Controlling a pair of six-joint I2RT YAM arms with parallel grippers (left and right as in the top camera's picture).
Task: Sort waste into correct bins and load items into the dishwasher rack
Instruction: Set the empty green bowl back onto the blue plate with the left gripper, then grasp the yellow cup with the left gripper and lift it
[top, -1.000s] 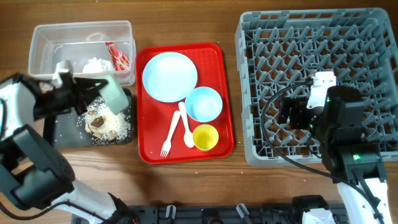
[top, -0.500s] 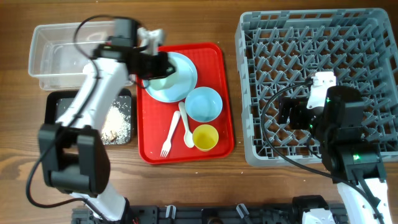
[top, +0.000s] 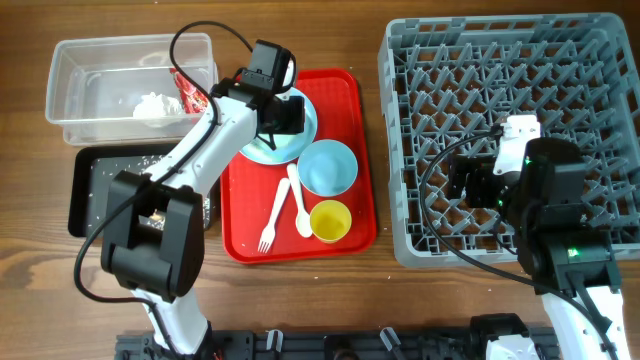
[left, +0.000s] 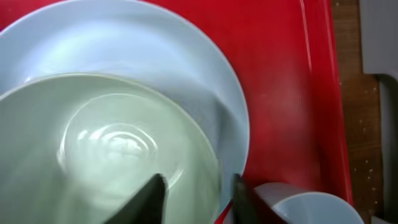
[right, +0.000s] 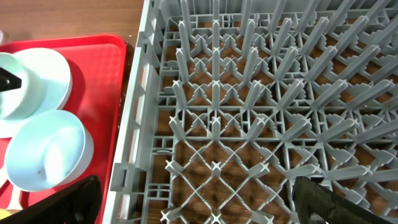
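My left hand (left: 196, 190) straddles the rim of the pale green bowl (left: 112, 143), which is mouth-up over the light blue plate (left: 186, 56) on the red tray (left: 273, 74). It is opening, not pinching. The bowl is round, with no long axis. My right hand (right: 196, 202) hangs spread wide over the dishwasher rack (right: 249, 93).

Two bowls: light blue (top: 328, 167), pale green (left: 106, 149). Two bins: tub (top: 70, 72), black tray (top: 86, 190). One each: plate (left: 186, 56), cup (top: 330, 220), fork (top: 272, 222), spoon (top: 300, 206), rack (top: 520, 60).
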